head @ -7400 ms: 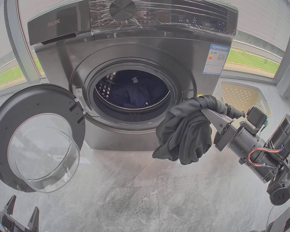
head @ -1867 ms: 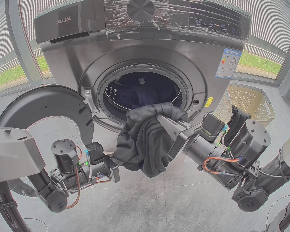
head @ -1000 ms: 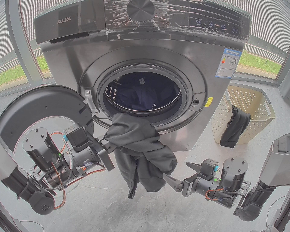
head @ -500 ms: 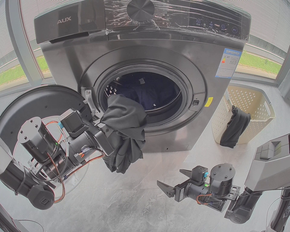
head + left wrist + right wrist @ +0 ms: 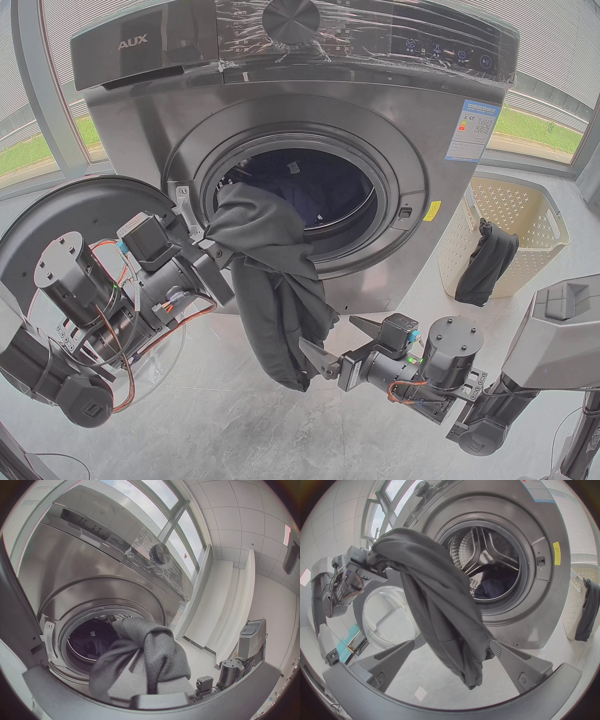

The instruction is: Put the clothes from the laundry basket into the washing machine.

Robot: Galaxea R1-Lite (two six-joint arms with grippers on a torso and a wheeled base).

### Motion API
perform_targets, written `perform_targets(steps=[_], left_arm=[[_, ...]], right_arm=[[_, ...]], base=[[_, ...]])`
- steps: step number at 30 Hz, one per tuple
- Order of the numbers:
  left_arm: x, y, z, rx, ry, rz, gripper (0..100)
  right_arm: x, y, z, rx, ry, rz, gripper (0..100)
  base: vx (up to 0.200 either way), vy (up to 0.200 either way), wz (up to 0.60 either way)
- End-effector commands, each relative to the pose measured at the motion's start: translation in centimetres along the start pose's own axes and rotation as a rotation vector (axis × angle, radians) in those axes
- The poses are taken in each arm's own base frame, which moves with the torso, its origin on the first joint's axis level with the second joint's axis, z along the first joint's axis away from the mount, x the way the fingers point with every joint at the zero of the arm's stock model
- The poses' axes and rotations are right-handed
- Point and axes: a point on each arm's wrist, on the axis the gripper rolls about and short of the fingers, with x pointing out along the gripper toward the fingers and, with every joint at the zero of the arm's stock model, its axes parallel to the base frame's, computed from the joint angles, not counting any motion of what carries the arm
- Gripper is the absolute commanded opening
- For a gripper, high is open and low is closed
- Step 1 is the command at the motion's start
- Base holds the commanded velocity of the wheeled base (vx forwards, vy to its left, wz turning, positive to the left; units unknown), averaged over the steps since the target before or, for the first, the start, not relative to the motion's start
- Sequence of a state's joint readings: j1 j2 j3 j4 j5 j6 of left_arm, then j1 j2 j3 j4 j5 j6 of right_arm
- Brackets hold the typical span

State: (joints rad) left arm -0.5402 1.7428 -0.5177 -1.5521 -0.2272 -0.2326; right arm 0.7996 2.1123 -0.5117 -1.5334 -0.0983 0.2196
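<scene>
Head view: at centre-left, the left gripper (image 5: 215, 256) pinches the dark garment (image 5: 275, 275) at the washing machine (image 5: 375, 112) opening. Its tail hangs to lower centre beside the spread right gripper (image 5: 334, 344).

Left wrist view: the cloth is bunched over that claw.

Right wrist view: the tail hangs between wide-open fingers (image 5: 515, 662).

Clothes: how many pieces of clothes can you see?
3. A grey one hangs from the left gripper at the washing machine opening, a dark blue one lies inside the drum, a black one hangs over the laundry basket rim. More may be hidden.
</scene>
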Motion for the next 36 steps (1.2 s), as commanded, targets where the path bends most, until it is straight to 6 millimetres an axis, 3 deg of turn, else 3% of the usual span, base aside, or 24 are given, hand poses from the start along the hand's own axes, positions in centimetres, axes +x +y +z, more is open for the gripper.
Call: perform_targets(steps=[1,14,19,25,36], left_arm=[[-0.1,-0.2,0.0,0.006,0.003,-0.005,0],[0.0,-0.9,0.2,0.008,-0.008,-0.028,0],[0.0,-1.4,2.3,0.020,-0.084,-0.045,0],[-0.2,-1.4,3.4,0.030,-0.118,-0.046,0],[-0.1,-1.6,4.2,0.034,-0.148,-0.056,0]], right_arm=[[0.6,-1.1,-0.5,0.001,0.007,-0.032,100],[1.4,-1.2,-0.3,0.003,-0.014,-0.035,100],[2.9,-1.2,-0.5,0.001,-0.029,-0.033,100],[4.4,-1.8,-0.3,-0.010,-0.062,-0.043,100],[5.4,-3.1,0.4,-0.010,-0.086,-0.079,100]], base=[[0.000,0.000,0.00],[0.000,0.000,0.00],[0.000,0.000,0.00],[0.000,0.000,0.00],[0.000,0.000,0.00]])
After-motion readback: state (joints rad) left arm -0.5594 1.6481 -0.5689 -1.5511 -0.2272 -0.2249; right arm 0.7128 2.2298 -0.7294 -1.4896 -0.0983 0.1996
